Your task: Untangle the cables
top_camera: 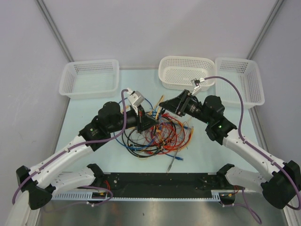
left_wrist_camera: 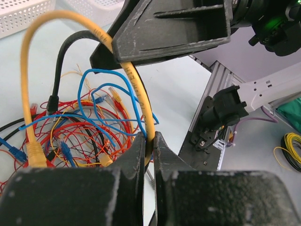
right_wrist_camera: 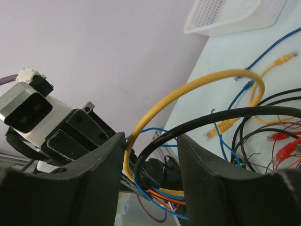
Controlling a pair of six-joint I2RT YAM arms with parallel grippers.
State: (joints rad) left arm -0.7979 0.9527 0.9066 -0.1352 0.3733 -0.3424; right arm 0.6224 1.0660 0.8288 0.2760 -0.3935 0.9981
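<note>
A: The left gripper (left_wrist_camera: 149, 141) is clamped tight on the yellow cable (left_wrist_camera: 136, 84), which arches up from its fingertips.
B: The right gripper (right_wrist_camera: 150, 139) has its jaws parted. The yellow cable and a black cable (right_wrist_camera: 211, 113) pass between them; contact is hard to judge.
A: Below and beyond both, the remaining cables (top_camera: 160, 134) lie tangled on the table (top_camera: 207, 150).

right claw (right_wrist_camera: 150, 139) parted | yellow cable (right_wrist_camera: 197, 81), black cable (right_wrist_camera: 235, 113) between fingers (right_wrist_camera: 221, 179) | contact unclear
</note>
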